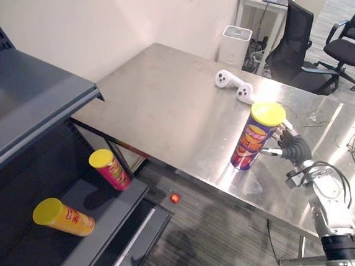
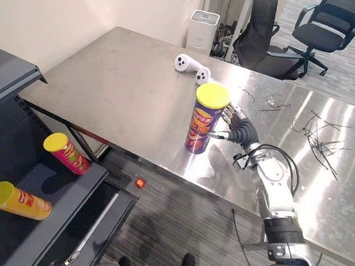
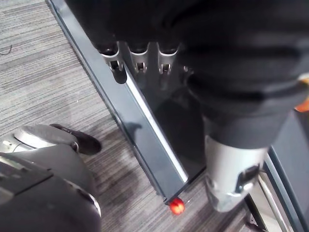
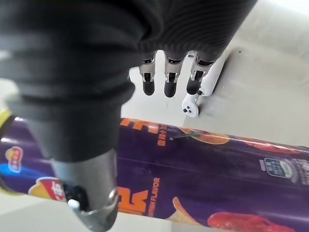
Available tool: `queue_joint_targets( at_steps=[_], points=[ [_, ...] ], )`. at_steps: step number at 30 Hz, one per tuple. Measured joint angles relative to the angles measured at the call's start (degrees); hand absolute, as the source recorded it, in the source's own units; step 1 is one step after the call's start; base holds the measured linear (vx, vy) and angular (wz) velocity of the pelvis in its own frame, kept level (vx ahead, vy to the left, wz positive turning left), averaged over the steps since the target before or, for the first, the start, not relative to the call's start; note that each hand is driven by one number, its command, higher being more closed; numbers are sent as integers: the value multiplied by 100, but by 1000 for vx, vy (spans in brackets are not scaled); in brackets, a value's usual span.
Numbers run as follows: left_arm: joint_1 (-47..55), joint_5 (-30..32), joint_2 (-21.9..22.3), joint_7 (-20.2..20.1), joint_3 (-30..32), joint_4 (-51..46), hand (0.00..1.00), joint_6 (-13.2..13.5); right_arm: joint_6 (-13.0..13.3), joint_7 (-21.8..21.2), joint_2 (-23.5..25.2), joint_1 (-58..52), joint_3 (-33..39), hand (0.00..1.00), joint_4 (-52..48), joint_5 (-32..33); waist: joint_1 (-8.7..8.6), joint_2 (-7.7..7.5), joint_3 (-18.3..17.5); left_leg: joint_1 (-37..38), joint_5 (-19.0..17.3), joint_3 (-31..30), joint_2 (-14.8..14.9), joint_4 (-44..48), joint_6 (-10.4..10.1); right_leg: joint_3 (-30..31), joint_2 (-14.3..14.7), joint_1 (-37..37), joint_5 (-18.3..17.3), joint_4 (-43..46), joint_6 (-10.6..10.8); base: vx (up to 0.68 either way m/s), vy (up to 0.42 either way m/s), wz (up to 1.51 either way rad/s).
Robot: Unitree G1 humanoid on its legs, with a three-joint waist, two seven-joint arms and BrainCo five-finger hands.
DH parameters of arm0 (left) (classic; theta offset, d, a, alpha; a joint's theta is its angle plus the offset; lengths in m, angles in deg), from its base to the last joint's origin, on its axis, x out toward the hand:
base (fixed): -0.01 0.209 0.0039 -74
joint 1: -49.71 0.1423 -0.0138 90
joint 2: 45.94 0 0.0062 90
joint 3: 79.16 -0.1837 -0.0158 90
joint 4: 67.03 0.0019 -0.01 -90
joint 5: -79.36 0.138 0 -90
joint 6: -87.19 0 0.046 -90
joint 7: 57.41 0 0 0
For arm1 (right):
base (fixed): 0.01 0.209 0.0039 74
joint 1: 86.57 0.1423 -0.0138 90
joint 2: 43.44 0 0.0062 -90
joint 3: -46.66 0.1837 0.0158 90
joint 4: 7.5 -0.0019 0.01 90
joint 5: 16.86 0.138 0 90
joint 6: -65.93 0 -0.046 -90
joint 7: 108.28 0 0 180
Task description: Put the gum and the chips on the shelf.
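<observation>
The chips can (image 2: 205, 118) stands upright near the table's (image 2: 120, 72) front edge, just left of the right hand (image 2: 244, 134). That nearer hand is open, fingers straight, not yet gripping.

Head stereo pair looks down, sharing table (image 1: 167, 107); right wrist close on can (image 4: 217, 174); left wrist over floor (image 3: 43, 72).

We see a bright room. Light bounces off the steel surface (image 1: 167, 107) in white patches at the upper right of both eye views. The shelf (image 1: 37, 96) on the left stays dark, and the pink can (image 1: 110, 168) drops a dark shadow there. A thin bright line runs down the middle of the left wrist view.
</observation>
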Motion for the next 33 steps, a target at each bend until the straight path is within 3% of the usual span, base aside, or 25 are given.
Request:
queue_joint_targets(
  at_steps=[20,21,33],
  points=[
    [7,0,1,15,-113,0,0,0,-16,-253,-153,448,-268,0,20,6,24,-87,53,5,49,-120,-105,-1,73,-90,-97,83,30,-7,44,-5,7,3],
    [10,0,1,16,-114,3,0,-1,-21,-265,-153,462,-283,100,26,6,32,-99,60,5,53,-125,-110,-1,79,-94,-102,84,35,-6,43,0,0,0],
    [11,0,1,22,-117,9,0,1,-36,-270,-151,539,-453,100,145,3,120,-103,64,-3,70,-174,-150,-15,102,-155,-138,96,45,-8,54,0,1,1]
  ],
)
